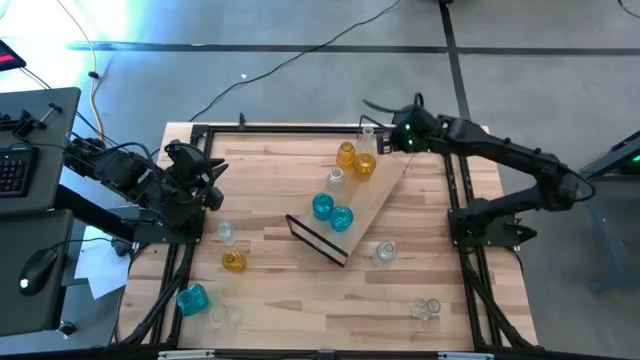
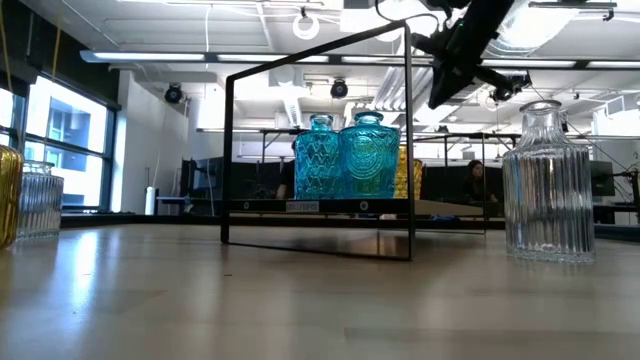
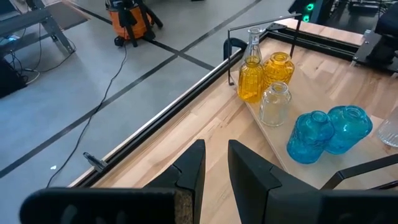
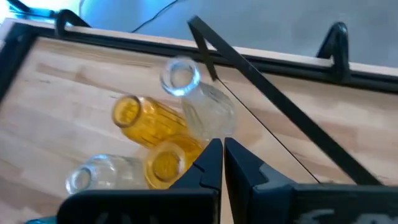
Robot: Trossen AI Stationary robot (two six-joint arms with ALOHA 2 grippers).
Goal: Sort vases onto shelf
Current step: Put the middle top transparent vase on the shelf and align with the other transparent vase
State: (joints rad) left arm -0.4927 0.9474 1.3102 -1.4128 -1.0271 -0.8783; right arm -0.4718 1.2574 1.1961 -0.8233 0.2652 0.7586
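Note:
The shelf (image 1: 385, 195), a light-wood board with black wire end frames, lies slantwise on the tabletop. Standing on it are two amber vases (image 1: 346, 153) (image 1: 364, 165), a small clear one (image 1: 336, 176), two teal ones (image 1: 322, 206) (image 1: 342, 218), and a tall clear one (image 1: 368, 130) at its far end. My right gripper (image 4: 222, 162) is shut and empty, hovering above the amber vases (image 4: 149, 121) at that far end. My left gripper (image 3: 216, 168) waits at the table's left edge, raised, with a narrow gap between its fingers and nothing in it.
Loose vases stand on the tabletop: clear (image 1: 385, 253) beside the shelf's near end, clear (image 1: 227, 232), amber (image 1: 234, 261), teal (image 1: 192, 298) and clear (image 1: 225, 313) at the near left, clear (image 1: 427, 308) at the near right. Black rails (image 1: 300, 127) border the table.

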